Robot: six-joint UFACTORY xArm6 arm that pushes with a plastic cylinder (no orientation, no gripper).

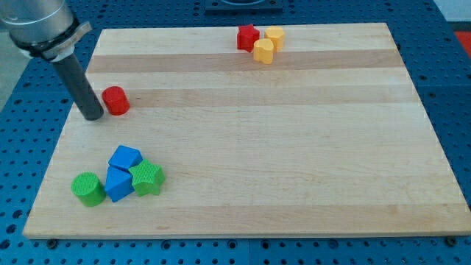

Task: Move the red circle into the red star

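One red circle point(115, 100) sits near the wooden counter's point(294, 162) left edge, my tip point(93, 115) just beside it on its left. Well apart, the red star point(247, 37) touches two yellow blocks point(268, 44) at the view's top. No jaws exist on this rod.

arm point(40, 26): grey metal cylinder, glossy, wide at the view's top left | collar: lighter grey ring with a flat flange at its lower rim | rod point(79, 85): straight, matte black, narrower than collar | my tip point(93, 116): blunt, round, dark
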